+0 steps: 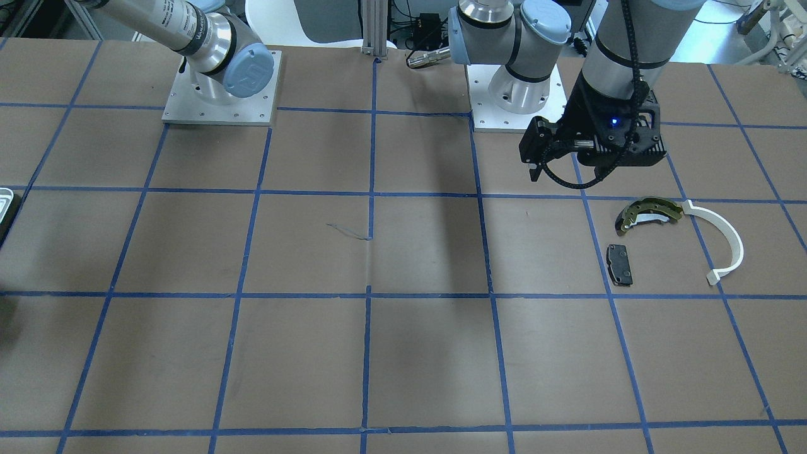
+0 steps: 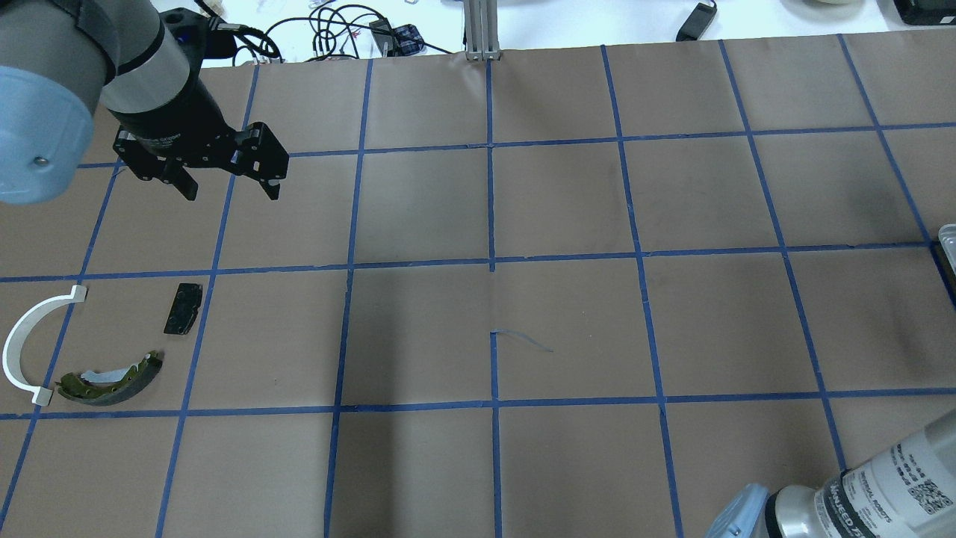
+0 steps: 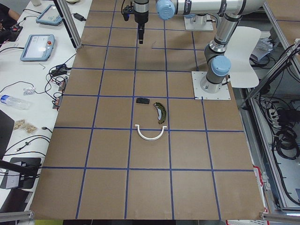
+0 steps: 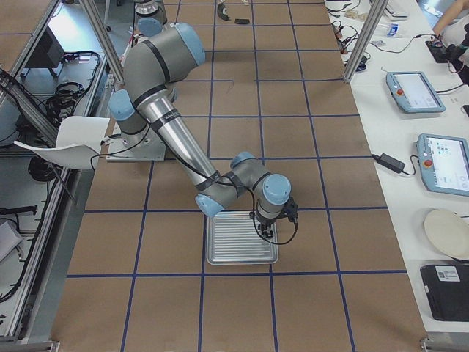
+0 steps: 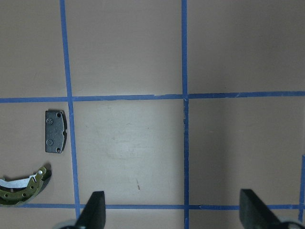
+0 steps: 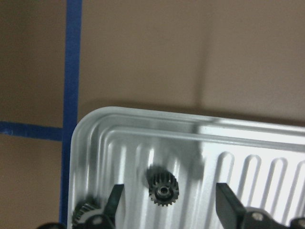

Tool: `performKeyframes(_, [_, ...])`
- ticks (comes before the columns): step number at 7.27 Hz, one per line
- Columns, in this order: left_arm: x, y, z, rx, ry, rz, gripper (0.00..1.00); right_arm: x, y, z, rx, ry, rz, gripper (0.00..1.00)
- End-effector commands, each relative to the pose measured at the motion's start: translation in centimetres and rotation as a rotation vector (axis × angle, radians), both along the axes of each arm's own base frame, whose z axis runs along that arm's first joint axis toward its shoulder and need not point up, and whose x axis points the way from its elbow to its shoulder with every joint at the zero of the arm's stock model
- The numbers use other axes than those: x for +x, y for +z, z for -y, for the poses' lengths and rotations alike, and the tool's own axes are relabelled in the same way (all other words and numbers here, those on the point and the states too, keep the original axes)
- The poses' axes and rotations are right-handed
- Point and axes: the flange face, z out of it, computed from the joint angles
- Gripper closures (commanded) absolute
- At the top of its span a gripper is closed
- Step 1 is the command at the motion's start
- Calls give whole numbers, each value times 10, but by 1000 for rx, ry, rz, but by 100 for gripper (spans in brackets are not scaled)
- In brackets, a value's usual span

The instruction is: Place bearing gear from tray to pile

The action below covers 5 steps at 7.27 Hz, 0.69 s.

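Step in hand: pre-grasp at the tray (image 4: 242, 261). Nothing has been lifted yet.

Right gripper (image 4: 266, 232): released. In the right wrist view its fingers (image 6: 114, 202) stand wide apart, one on each side of the bearing gear (image 6: 163, 190), and neither touches it.

Location: the gear lies on the tray's ribbed floor, close to one rounded corner of the rim. The tray sits toward the desk's right-hand end, short of that edge and roughly midway between the robot-side and operators' edges. A second toothed part (image 6: 85, 210) shows beside it, mostly hidden behind a finger.

Orientation: the gear lies flat with its bore pointing straight up at the camera. It is round from above, so it has no long axis across the tray. Its only axis is the vertical bore.

Left gripper (image 2: 230, 190): released and empty. It hangs above the desk toward the left-hand end, on the operators' side of the pile (image 3: 159, 111), which holds a brake shoe (image 2: 112, 377), a white arc (image 2: 19, 344) and a black pad (image 2: 183, 308).

Next move, as I judge it: you should lower the right gripper straight down, close it across the tooth ring without catching the neighbouring part, then lift it clear of the rim. The pile lies well apart from the tray, so check reach before you carry the gear over.
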Motion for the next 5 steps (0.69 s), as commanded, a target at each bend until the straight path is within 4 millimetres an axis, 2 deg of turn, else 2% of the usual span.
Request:
performKeyframes(1, [4,1,1,-3,10,-2,0,-2,-5,2,0,20,5,44])
performKeyframes(3, [4,3,1,-7,10,-2,0,-4,-3,3,-1,14,-1,55])
performKeyframes(5, [4,3,1,-7,10,-2,0,-1,-7,1,6,16,8,70])
